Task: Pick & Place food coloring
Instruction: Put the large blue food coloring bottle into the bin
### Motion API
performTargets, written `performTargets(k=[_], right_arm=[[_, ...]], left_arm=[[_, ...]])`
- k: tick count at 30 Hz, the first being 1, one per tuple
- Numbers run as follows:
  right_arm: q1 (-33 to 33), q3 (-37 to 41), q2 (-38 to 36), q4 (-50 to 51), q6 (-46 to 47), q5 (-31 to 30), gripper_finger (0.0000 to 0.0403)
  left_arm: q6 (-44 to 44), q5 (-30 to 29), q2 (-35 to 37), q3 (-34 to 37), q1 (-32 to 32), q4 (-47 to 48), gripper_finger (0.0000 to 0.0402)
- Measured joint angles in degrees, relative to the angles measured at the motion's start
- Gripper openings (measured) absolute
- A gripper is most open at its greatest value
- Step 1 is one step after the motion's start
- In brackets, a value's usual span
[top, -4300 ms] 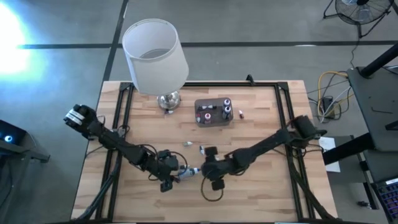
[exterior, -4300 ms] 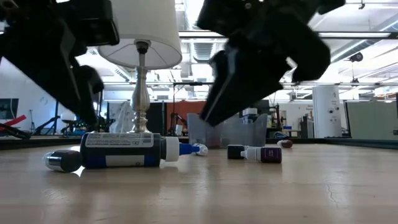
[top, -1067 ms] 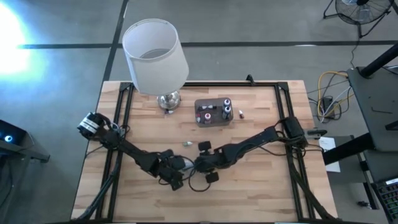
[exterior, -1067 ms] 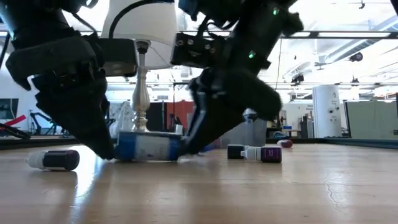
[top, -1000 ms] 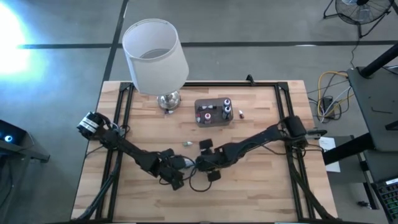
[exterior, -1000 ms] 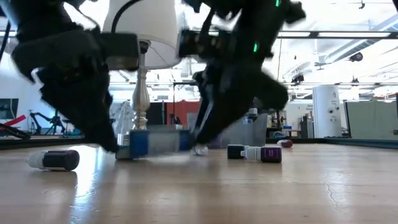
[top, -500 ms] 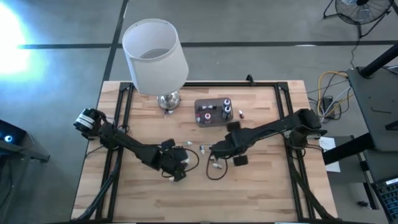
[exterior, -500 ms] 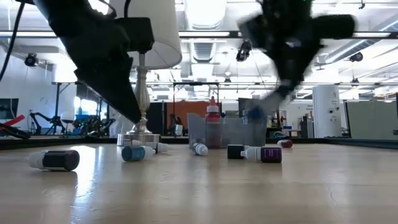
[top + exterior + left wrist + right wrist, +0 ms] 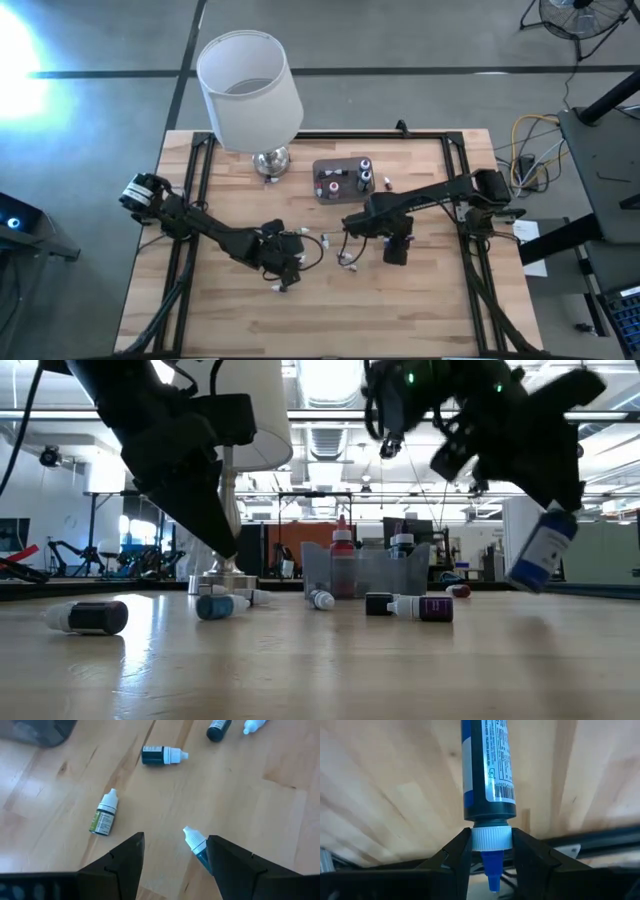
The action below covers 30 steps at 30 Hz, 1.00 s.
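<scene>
Right hand (image 9: 489, 851): mine, closed on the white cap of a blue food coloring bottle (image 9: 486, 769); the bottle body points away from my wrist and hangs clear of the table (image 9: 420, 310), tilted, in the low view (image 9: 541, 552).
Right hand position: above the table's right half, just in front of the translucent grey box (image 9: 343, 180), to its right side.
Left hand (image 9: 172, 862): mine, part open, empty, low over the table near its middle-left (image 9: 283, 262).
Step in hand (judgement): carry the blue bottle to the grey box and set it in.
Method: keep the squeeze on the cap steady, since the cap is narrow and the body can swing. Bring the bottle's base over an unfilled part of the box, level the tilt, lower until the base rests, then release.
Risk: the upright bottles (image 9: 365, 176) already in the box may be knocked if I enter at a slant.
Loose bottles: a teal one (image 9: 198, 849) lies between my left fingers; a green-labelled one (image 9: 104, 815) and a dark one (image 9: 162, 755) lie near on the table beyond.
Lamp (image 9: 248, 88): stands at the far left of the box, well apart from my path.
</scene>
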<state>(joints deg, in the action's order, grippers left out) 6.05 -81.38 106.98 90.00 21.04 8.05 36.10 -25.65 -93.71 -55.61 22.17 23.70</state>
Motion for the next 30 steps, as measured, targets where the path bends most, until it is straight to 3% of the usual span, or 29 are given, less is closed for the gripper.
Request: performTargets(k=[17, 24, 30], right_arm=[[-5.3, 7.0, 0.0, 0.1, 8.2, 12.9, 0.0138], [-5.3, 7.6, 0.0, 0.0, 9.9, 12.9, 0.0138], [-5.4, 4.6, -0.1, 0.0, 10.3, 8.4, 0.0158]], left_arm=[[-0.3, 0.0, 0.0, 0.5, 0.0, -1.8, 0.0194], [-0.3, 0.0, 0.0, 0.5, 0.0, -2.6, 0.0194], [-0.8, 0.0, 0.0, 0.5, 0.0, -2.5, 0.0194]])
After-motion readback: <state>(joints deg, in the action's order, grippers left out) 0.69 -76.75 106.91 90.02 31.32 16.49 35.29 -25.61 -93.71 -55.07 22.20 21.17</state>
